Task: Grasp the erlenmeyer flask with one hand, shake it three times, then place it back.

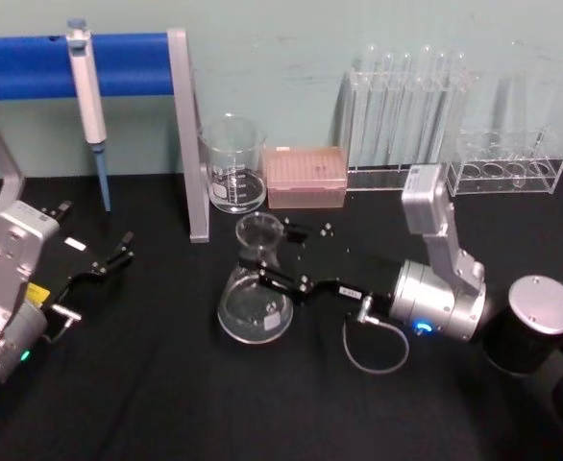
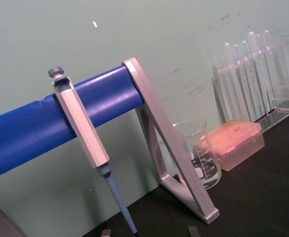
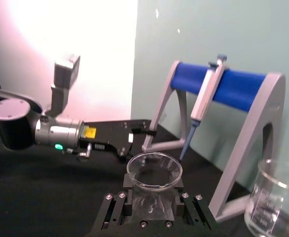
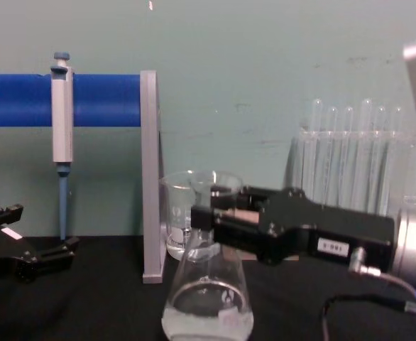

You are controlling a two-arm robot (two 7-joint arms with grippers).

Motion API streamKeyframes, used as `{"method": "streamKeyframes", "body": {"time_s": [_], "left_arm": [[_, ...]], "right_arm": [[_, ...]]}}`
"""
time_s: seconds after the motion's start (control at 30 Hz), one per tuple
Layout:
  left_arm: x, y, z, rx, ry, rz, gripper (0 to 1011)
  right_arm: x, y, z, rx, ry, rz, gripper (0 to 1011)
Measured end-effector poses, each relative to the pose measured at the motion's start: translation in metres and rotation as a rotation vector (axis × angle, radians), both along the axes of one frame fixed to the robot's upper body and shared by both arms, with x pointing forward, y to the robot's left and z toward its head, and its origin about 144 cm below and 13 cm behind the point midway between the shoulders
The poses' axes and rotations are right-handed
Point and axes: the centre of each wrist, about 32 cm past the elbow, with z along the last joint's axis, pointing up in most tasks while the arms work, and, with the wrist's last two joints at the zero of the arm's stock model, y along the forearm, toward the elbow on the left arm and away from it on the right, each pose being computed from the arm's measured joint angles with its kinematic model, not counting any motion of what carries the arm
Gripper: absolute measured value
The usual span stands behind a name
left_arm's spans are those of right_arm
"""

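While the clear glass conical flask [image 1: 255, 305] is held upright above the black counter [image 1: 166, 384], near its middle, the right pincer [image 1: 267, 269] reaches in from the robot's right and pinches the flask's narrow neck. One black finger lies on each side of the glass, just under the flared rim. In the right wrist view the round rim of the flask [image 3: 154, 170] rises between the two fingers [image 3: 116, 210], which press against the neck. From the chest view, a little clear liquid sits in the flask's wide base [image 4: 208, 302], and the black body of the right pincer [image 4: 208, 213] stretches level across the neck, with a small white label on its side.

The left pincer [image 1: 109, 257] rests low over the counter at the robot's left, well apart from the flask, its fingers spread and holding nothing.

Behind the flask, a straight-sided glass beaker with white markings [image 1: 233, 163] stands beside a pale pink plastic box [image 1: 305, 176]. A grey frame carrying a blue horizontal bar [image 1: 32, 65] has a white and blue pipette [image 1: 89, 106] hanging from it. A clear rack of test tubes [image 1: 406, 115] stands to the robot's right at the back.
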Motion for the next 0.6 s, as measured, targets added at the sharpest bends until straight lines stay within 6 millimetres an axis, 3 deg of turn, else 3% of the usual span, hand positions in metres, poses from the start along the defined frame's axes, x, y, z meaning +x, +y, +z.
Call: {"method": "streamKeyframes", "body": {"time_s": [0.33, 0.6], "left_arm": [[0.0, 0.0, 0.0, 0.0, 0.0, 0.0, 1001], [0.0, 0.0, 0.0, 0.0, 0.0, 0.0, 1001]], "right_arm": [[-0.003, -0.001, 0.022, 0.019, -0.035, 0.002, 450], [-0.005, -0.002, 0.026, 0.027, -0.038, -0.003, 449]]}}
